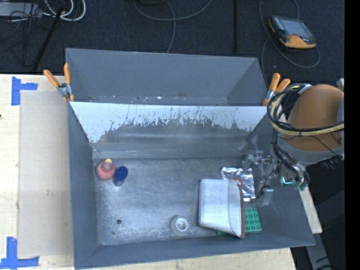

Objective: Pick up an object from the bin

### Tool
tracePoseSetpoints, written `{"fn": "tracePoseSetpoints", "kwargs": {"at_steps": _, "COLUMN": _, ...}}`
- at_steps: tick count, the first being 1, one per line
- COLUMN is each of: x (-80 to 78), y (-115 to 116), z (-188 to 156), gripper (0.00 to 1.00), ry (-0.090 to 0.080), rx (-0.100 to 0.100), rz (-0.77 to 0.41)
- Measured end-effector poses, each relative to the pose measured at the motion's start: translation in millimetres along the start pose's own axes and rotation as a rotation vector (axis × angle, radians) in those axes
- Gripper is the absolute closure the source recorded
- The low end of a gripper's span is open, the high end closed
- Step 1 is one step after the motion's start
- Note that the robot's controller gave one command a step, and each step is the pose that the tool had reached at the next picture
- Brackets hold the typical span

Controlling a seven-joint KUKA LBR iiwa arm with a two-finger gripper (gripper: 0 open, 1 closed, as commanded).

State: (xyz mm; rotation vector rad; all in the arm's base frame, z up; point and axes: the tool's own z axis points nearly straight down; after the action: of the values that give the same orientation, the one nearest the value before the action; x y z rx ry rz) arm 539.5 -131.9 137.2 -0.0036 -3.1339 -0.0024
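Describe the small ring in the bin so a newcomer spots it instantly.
In the grey bin, look at the floor along the view's bottom wall, about midway. Just left of the big white boxy object lies a small silvery ring. It is the only round, hollow thing; the pink piece and blue piece sit far left.

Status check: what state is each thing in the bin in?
gripper: low, at right
white rectangular box: lying flat
green studded plate: partly under box
crumpled silver foil: beside gripper
pink rounded object: lying at left
blue rounded object: touching pink one
small grey ring: flat, alone
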Motion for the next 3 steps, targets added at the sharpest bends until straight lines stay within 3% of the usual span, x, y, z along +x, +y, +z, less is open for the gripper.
{"fn": "tracePoseSetpoints", "kwargs": {"at_steps": 1, "x": -70.8, "y": 12.5, "z": 68.3, "gripper": 0.0, "ry": -0.007, "rx": -0.001, "rz": 0.018}}
{"fn": "tracePoseSetpoints", "kwargs": {"at_steps": 2, "x": -71.0, "y": 10.5, "z": 63.1, "gripper": 1.0, "ry": -0.011, "rx": 0.003, "rz": 0.016}}
{"fn": "tracePoseSetpoints", "kwargs": {"at_steps": 3, "x": -68.3, "y": 19.1, "z": -53.8, "gripper": 1.0, "ry": -0.019, "rx": 0.002, "rz": 0.063}}
